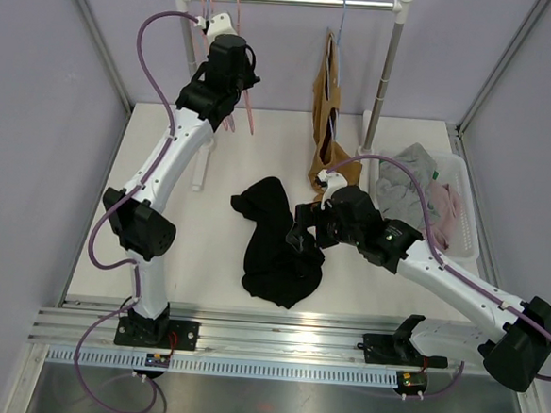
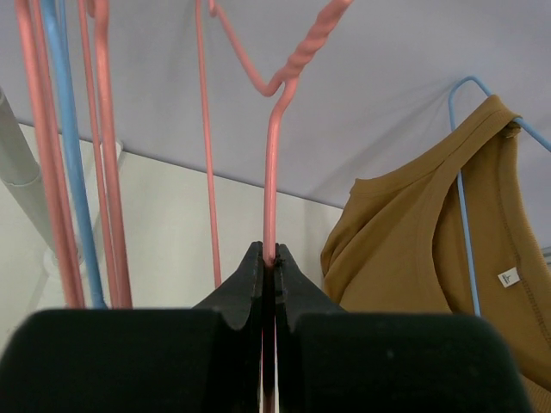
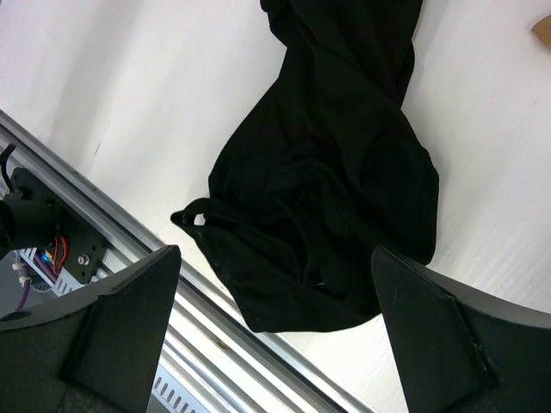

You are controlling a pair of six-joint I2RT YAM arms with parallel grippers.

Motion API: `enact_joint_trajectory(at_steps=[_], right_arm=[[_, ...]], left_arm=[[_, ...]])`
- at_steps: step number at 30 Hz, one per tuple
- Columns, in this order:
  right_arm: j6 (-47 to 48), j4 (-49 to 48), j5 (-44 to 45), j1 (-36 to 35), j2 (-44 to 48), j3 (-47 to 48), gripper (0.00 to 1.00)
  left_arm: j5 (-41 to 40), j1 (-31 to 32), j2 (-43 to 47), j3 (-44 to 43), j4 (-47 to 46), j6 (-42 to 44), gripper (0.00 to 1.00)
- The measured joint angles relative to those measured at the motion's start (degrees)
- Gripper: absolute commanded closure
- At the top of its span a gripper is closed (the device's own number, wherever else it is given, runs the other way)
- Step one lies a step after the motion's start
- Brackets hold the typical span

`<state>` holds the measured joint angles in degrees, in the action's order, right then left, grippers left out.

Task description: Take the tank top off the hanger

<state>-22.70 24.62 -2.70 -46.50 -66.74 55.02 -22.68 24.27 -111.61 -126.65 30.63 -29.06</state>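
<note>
**Top down on table, hanger pinched**

From above, shows top heaped mid-table, right gripper at its edge. At left wrist alone, reveals left gripper clamped tight on hanger. At right wrist, finds fingers spread wide, empty, top directly beneath.

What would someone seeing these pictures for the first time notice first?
Probably the black garment lying crumpled in the middle of the table, with the right gripper open over it. Next, the left gripper up at the rail, shut on a bare pink hanger. A mustard top hangs further right.
</note>
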Motion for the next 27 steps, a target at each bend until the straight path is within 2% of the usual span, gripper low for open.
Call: enact_joint_trajectory(at_steps=[5, 6, 8, 9, 12, 17, 18, 19, 27], right_arm=[[0.11, -0.57, 0.0, 0.0, 0.0, -0.13, 0.0], [0.17, -0.81, -0.04, 0.0, 0.0, -0.22, 0.01], [0.33, -1.05, -0.28, 0.0, 0.0, -0.33, 0.01], [0.52, -1.18, -0.46, 0.0, -0.02, -0.35, 0.01], [1.31, -1.86, -1.03, 0.0, -0.59, -0.35, 0.0], [3.45, -3.5, -1.16, 0.0, -6.43, -0.2, 0.01], [3.82, -3.69, -0.9, 0.0, -8.46, -0.07, 0.01], [4.13, -3.85, -0.61, 0.0, -10.23, 0.17, 0.01], [5.86, -6.64, 5.53, -1.53, -26.6, 4.35, 0.01]], left_arm=[[0.66, 0.0, 0.7, 1.75, -1.68, -0.04, 1.0], [0.66, 0.0, 1.05, 2.25, -1.92, -0.04, 0.86], [0.7, 0.0, 1.88, 3.06, -1.95, 0.11, 0.75], [0.72, 0.0, 2.49, 3.58, -1.7, 0.15, 0.65], [1.44, 0.0, 4.48, 5.95, -1.51, 0.22, 0.5], [4.37, 0.02, 10.21, 10.67, -0.72, 0.35, 0.34], [5.11, 0.04, 11.69, 11.56, -0.66, 0.2, 0.13], [6.03, 0.07, 13.51, 12.63, -0.68, 0.63, 0.01], [11.85, 1.44, 35.39, 26.84, -3.34, 0.98, 0.01]])
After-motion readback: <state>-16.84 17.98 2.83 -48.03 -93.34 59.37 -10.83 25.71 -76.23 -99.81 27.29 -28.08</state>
